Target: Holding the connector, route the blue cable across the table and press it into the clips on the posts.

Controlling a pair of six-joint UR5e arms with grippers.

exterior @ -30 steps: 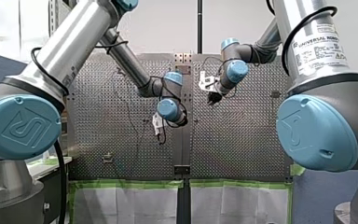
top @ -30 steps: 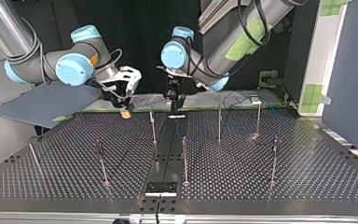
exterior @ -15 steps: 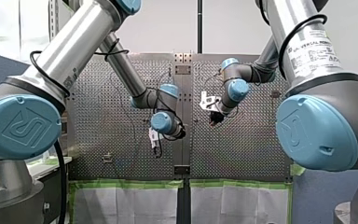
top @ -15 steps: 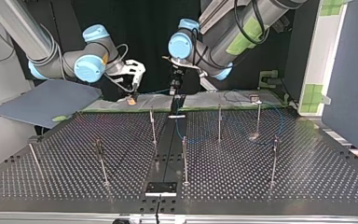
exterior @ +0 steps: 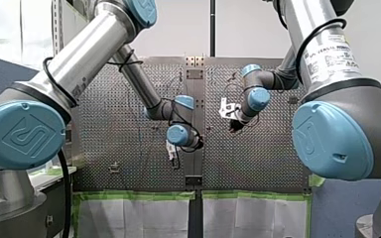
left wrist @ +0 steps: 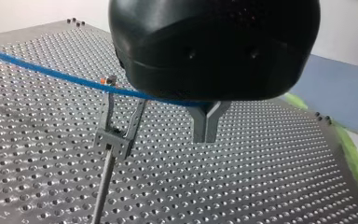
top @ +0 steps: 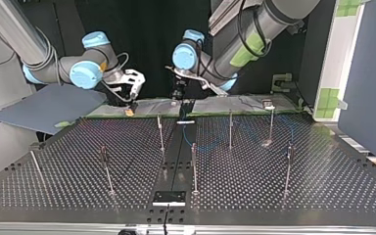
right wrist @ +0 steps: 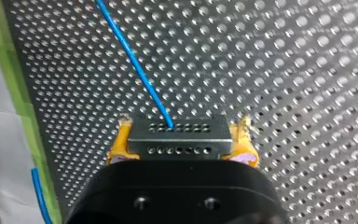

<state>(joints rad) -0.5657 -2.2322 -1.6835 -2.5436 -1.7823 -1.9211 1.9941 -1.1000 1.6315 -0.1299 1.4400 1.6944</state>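
Right wrist view: your right gripper pinches the connector between yellow pads, and the blue cable leaves it over the table. Only the left wrist view shows your left gripper closed around that cable, beside a clip. The top view adds place: both grippers hang near the table's edge on the arms' side.

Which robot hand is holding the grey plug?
My right gripper, the one with yellow pads: the connector sits clamped between them, blue cable running out of it. My left gripper holds no connector.
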